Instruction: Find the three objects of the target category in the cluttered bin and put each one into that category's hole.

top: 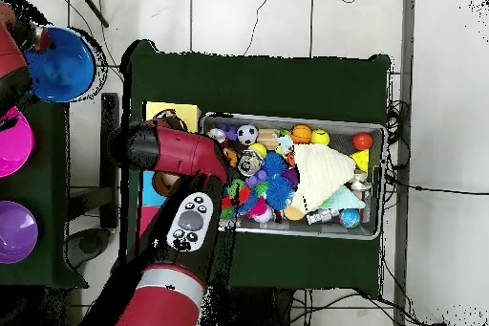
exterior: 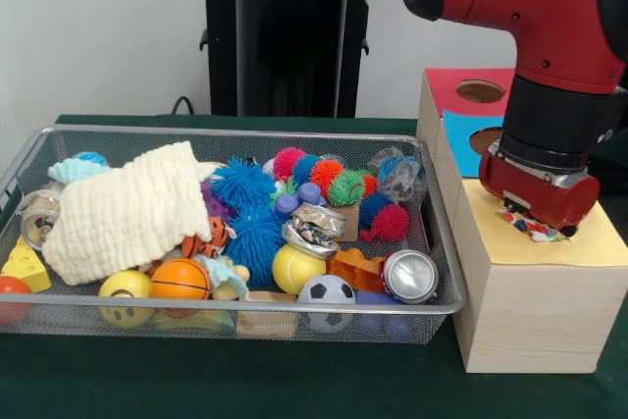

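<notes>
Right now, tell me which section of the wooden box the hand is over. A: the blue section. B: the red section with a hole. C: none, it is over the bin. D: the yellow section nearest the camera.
D: in the front view the hand sits low over the yellow section of the wooden box, with a small multicoloured item showing under it; the red section and blue section lie farther back.

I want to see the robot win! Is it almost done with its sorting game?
Can't tell how many are already in. Right now the hand is over the box's yellow section with something colourful under it. The bin is full of toys, so there may be more to find.
</notes>
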`<state>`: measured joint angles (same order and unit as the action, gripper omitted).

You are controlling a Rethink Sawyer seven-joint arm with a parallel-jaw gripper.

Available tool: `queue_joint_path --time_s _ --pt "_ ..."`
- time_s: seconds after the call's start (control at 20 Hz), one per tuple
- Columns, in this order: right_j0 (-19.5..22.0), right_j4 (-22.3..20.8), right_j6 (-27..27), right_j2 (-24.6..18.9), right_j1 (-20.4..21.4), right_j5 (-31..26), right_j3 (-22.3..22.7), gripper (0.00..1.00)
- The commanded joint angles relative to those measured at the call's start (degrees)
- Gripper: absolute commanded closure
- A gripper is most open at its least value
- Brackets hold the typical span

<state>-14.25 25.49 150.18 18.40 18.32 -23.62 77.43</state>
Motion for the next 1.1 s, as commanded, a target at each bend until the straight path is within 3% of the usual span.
queue_joint_path --time_s 0.05,0.6,1.1 --pt "7.10 -7.50 -7.98 -8.30 4.63 -1.22 5.76 0.00" --pt "9.17 -12.98 -4.08 -10.23 4.39 -1.15 4.12 0.00" --pt "8.73 -14.09 -2.09 -10.01 5.06 -2.14 4.05 0.00"
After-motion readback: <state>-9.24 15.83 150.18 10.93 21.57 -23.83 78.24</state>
